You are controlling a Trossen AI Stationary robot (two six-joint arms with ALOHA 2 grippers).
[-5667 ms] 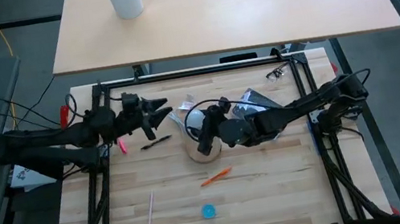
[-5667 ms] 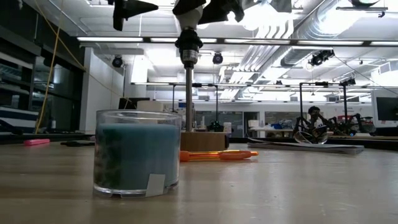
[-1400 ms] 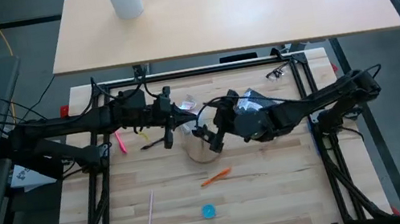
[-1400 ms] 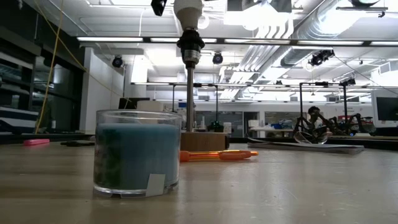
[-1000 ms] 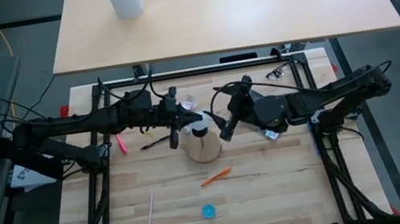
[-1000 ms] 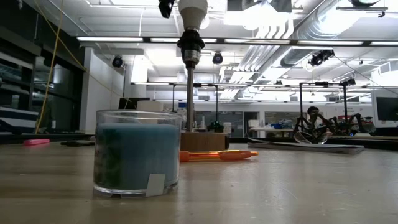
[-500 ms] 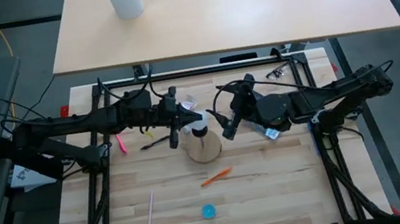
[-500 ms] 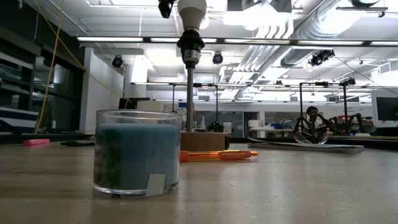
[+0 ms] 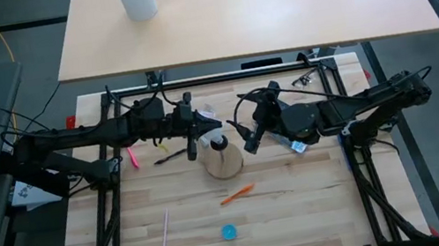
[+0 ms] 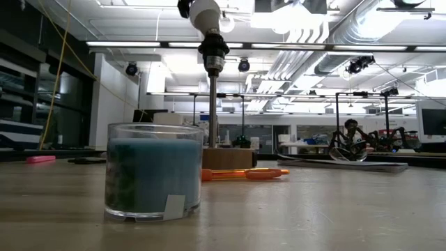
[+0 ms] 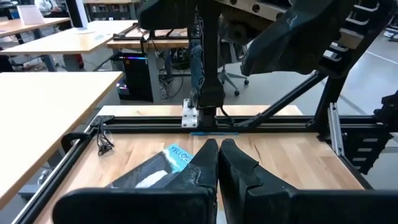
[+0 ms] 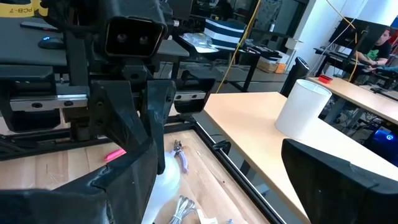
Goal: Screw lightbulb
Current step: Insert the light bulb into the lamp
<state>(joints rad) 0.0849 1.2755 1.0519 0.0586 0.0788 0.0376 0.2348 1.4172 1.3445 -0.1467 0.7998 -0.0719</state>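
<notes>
Lightbulb (image 10: 207, 14) sits upright at the top of a thin metal post, its screw base down in the dark socket (image 10: 212, 52), as the low view shows. In the high view the lightbulb (image 9: 219, 143) shows white over the round wooden base (image 9: 225, 165), near the middle of the wooden table (image 9: 305, 207). The left gripper (image 9: 203, 134) is just beside the bulb on its left, and its fingers (image 11: 208, 163) are pressed together with nothing between them. The right gripper (image 9: 246, 136) waits near the bulb's other side with its jaws spread wide and empty; its wrist view shows the white bulb (image 12: 165, 174) between its fingers (image 12: 124, 162). An orange pen (image 9: 238, 194) lies in front of the base, a blue candle jar nearer the table's front edge. The blue candle jar (image 10: 153, 171) stands close to the low camera.
</notes>
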